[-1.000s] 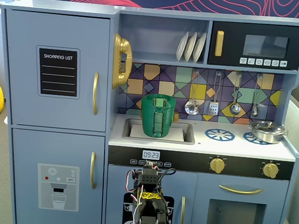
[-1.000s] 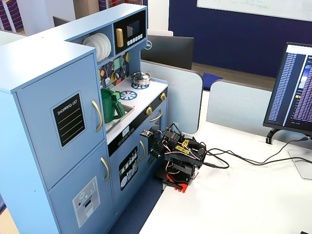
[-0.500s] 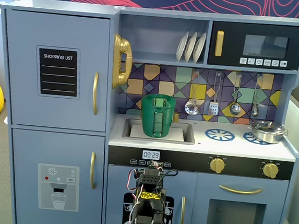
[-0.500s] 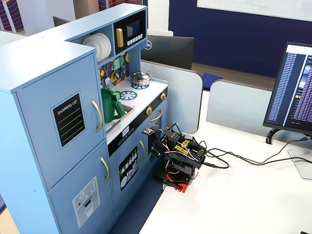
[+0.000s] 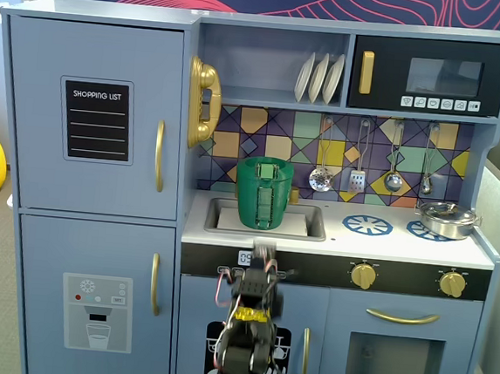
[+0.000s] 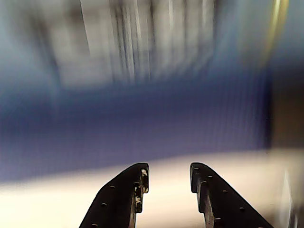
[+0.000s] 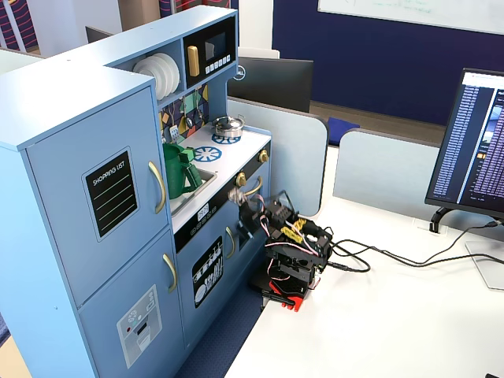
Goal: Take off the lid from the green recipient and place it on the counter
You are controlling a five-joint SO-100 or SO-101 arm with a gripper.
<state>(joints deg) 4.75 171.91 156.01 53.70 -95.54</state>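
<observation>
— Where's the lid (image 5: 266, 162)?

— On top of the green recipient (image 5: 263, 197), which stands in the sink at the left end of the counter (image 5: 403, 244), well apart from the steel pot (image 5: 447, 219) at the far right

— And the pincer (image 6: 168, 178)?

— Fingers apart, holding nothing, low in front of the kitchen

— How will the lid handle?

— Thin stiff plastic, light, probably slippery; I'd pinch the lighter tab or the rim

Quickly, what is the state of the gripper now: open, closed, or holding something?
Gripper: open, holding nothing; in the wrist view the jaws stand apart with an empty gap between them.
</observation>
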